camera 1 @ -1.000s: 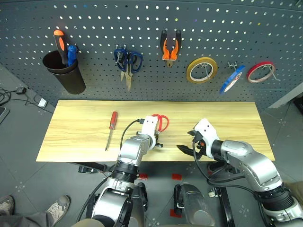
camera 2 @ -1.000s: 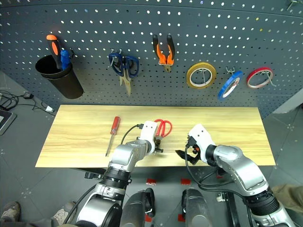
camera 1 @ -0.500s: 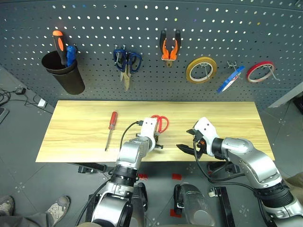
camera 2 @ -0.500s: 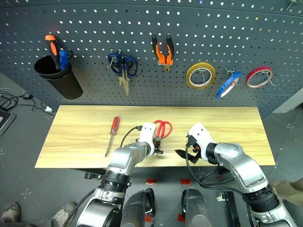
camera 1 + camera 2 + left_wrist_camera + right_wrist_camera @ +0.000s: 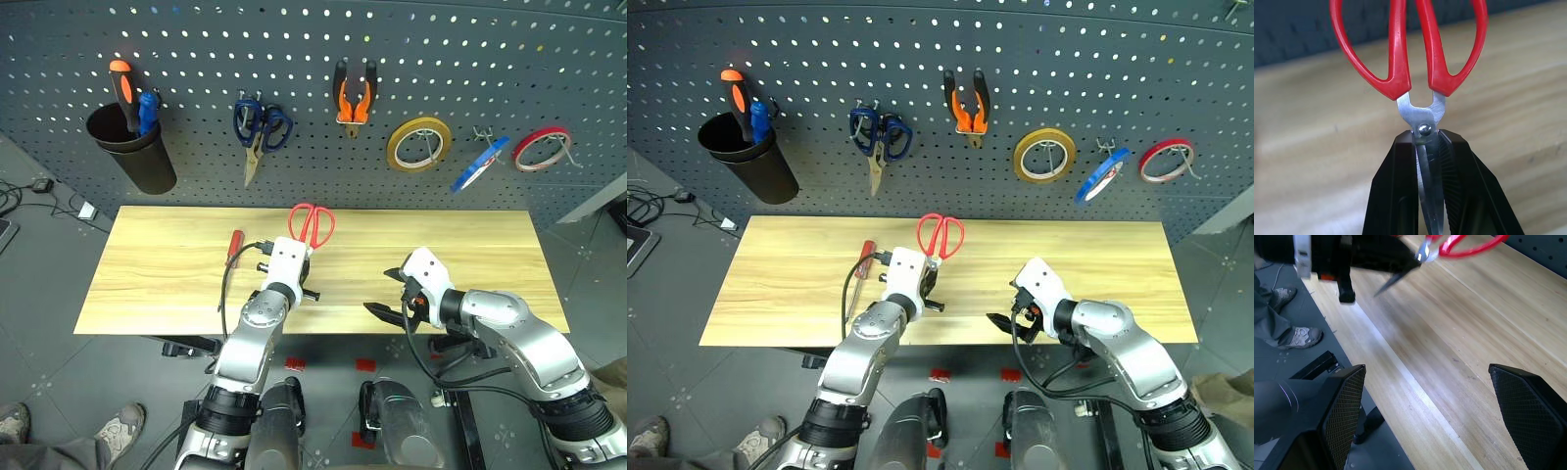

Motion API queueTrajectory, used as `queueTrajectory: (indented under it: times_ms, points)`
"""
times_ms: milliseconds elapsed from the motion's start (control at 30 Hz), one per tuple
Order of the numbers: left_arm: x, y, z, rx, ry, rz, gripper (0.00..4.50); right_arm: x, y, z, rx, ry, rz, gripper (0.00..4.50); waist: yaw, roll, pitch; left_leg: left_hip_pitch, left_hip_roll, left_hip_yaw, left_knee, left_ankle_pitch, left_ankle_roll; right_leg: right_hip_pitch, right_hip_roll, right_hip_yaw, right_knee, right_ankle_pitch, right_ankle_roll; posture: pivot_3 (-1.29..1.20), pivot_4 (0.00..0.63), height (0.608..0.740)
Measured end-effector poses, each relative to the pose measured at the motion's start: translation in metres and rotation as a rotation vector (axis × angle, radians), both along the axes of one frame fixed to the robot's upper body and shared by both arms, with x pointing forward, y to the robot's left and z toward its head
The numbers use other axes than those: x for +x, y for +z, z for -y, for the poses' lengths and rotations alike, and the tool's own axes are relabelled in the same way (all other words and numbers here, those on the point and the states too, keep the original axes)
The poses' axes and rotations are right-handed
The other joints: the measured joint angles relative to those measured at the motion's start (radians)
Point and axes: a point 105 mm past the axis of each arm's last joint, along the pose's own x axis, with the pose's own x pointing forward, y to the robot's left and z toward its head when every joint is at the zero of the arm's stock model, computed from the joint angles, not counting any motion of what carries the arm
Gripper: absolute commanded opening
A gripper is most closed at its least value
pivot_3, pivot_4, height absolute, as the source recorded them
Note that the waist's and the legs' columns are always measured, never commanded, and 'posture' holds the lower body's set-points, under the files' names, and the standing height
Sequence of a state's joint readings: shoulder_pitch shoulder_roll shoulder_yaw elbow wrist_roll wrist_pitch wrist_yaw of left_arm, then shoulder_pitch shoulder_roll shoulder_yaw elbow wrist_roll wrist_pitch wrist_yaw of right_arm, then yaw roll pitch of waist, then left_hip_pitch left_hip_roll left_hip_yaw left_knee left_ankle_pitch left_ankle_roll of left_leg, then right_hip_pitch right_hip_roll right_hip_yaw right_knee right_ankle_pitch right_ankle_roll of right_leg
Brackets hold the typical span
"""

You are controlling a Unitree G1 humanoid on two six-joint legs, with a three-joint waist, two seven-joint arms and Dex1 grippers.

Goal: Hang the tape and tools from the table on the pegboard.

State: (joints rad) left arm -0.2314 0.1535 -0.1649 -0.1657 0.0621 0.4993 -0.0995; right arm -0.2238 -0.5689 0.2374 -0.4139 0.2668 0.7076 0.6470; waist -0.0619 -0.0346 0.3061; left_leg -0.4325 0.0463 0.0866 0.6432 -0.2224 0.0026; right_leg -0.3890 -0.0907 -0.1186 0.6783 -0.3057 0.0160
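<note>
Left gripper (image 5: pixel 291 257) clamped on the blades of the red-handled scissors (image 5: pixel 311 222), fingers (image 5: pixel 1400 196) pinching the steel just below the pivot rivet. Right gripper (image 5: pixel 397 305) spread wide and holding nothing, hanging over the table near its front edge, right of middle.

Scissors lifted clear of the wood, above the middle of the table and nearer its back edge. Long axis in line with the gripper: blades buried between the fingers, the 2 handle loops leading, pointed toward the pegboard (image 5: pixel 313 88). Loops facing the board — the relation the hanging turns on, since a hook has to pass through a loop. Left arm plainly the nearer one, being the holder; right arm well apart from the scissors.

Look of the scissors: glossy red plastic, 2 rounded loops narrowing to a neck, short bright blades closed together.

Beyond them, the slim red-handled screwdriver (image 5: pixel 229 264) lying flat on the left half of the table, tip toward the front edge, just beside the left arm. On the board: blue-handled scissors (image 5: pixel 261 130) up and to the left of the held pair, pliers (image 5: pixel 353 96) with orange-and-black handles almost straight above, then the yellow roll (image 5: pixel 418 144), the blue tape (image 5: pixel 480 164) and the red roll (image 5: pixel 543 149) toward the right. Likely target — a free hook between the blue scissors and the pliers, though no bare hook can be made out there.
</note>
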Motion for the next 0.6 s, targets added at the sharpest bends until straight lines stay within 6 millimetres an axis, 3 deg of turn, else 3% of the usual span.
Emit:
queueTrajectory:
  times_ms: [100, 233, 433, 600]
  points:
    - [-0.007, 0.017, -0.009, 0.057, -0.010, 0.115, 0.31, -0.001, -0.002, 0.001, -0.011, -0.001, 0.004, 4.29, -0.004, 0.000, 0.000, 0.000, 0.000, 0.000, 0.000, 0.000, 0.000, 0.000, 0.000, 0.000, 0.000, 0.000, 0.000, -0.26, 0.300, 0.740]
    - [-0.023, 0.026, -0.022, 0.146, -0.023, 0.204, 0.31, -0.001, 0.003, -0.002, -0.018, 0.014, 0.061, 4.29, -0.011, 0.000, 0.000, 0.000, 0.000, 0.000, 0.000, 0.000, 0.000, 0.000, 0.000, 0.000, 0.000, 0.000, 0.000, -0.25, 0.296, 0.740]
    - [-0.044, 0.066, -0.024, 0.188, -0.018, 0.388, 0.31, -0.003, 0.021, -0.015, 0.070, 0.071, 0.198, 4.29, -0.011, 0.000, 0.000, 0.000, 0.000, 0.000, 0.000, 0.000, 0.000, 0.000, 0.000, 0.000, 0.000, 0.000, 0.000, -0.23, 0.287, 0.740]
    - [-0.041, 0.082, -0.045, 0.190, 0.086, 0.431, 0.31, 0.007, 0.036, -0.017, 0.122, 0.062, 0.267, 4.29, -0.011, 0.000, 0.000, 0.000, 0.000, -0.001, 0.001, 0.000, 0.000, 0.000, 0.000, -0.001, 0.001, 0.000, 0.000, -0.23, 0.283, 0.740]
